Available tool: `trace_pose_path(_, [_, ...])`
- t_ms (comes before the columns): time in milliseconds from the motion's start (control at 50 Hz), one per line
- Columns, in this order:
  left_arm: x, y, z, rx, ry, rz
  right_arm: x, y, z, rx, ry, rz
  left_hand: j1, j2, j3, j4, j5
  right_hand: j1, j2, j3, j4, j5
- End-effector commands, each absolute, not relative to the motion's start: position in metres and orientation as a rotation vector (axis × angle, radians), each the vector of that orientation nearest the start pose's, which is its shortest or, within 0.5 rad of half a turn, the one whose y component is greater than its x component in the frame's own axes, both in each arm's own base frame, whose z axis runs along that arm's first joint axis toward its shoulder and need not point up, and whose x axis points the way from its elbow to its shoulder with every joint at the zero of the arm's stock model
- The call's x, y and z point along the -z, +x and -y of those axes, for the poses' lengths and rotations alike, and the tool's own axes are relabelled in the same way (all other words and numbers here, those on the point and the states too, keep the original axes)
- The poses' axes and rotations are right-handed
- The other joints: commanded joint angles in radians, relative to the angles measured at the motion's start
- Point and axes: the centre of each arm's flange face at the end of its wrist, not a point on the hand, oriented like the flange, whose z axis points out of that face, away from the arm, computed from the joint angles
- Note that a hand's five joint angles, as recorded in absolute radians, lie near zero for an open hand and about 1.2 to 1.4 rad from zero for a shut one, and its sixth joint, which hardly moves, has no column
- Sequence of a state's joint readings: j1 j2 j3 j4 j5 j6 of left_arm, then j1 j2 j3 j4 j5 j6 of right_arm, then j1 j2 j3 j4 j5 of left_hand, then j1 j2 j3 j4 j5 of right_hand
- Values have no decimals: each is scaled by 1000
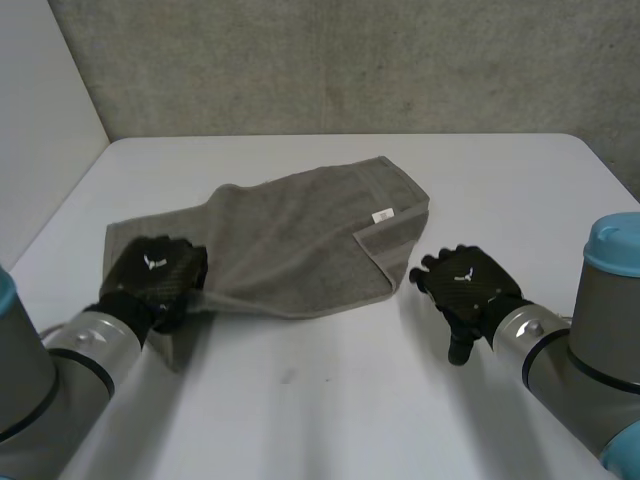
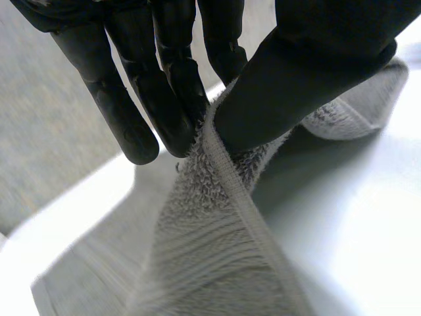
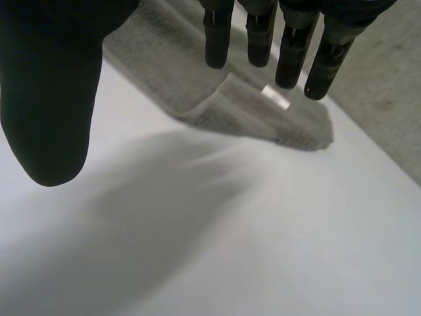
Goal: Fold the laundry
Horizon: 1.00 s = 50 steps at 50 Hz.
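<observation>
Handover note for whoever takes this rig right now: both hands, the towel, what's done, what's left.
Left hand: shut on the towel, pinching its hem at the near left end between thumb and fingers.
Right hand: open, over the table just off the towel's right end, touching nothing.
Towel: mid-table, rumpled, right part doubled over, tag up.
Done: a rough first fold, it seems.
Left: square it up and finish folding.

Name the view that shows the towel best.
The head view: the grey towel shows there whole, mostly on the table, partly folded over, label up. The left wrist view gives its hemmed edge pinched by the left hand, thumb against fingers; the right wrist view, its labelled end beyond the open right hand.
</observation>
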State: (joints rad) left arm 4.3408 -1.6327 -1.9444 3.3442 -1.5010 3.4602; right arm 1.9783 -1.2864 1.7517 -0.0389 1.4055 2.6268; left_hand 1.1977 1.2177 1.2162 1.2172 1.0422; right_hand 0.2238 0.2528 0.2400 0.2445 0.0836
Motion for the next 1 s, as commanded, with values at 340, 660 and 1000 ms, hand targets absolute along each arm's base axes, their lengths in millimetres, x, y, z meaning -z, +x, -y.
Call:
trace_pose_path(340, [-348, -257, 158, 2502, 1007, -2000, -188, 320, 251, 1547, -874, -2004, 199, 179, 180, 179, 180, -49, -78, -65, -70, -84])
trace_pose_path(660, [-361, -252, 153, 2530, 982, -1966, -152, 351, 249, 1554, -790, -2000, 199, 179, 180, 179, 180, 798, 769, 782, 778, 764])
trace_pose_path(1000, [-359, -246, 160, 2504, 927, -1972, -220, 319, 264, 1896, -860, -1935, 199, 179, 180, 179, 180, 1172, 1143, 1156, 1152, 1138])
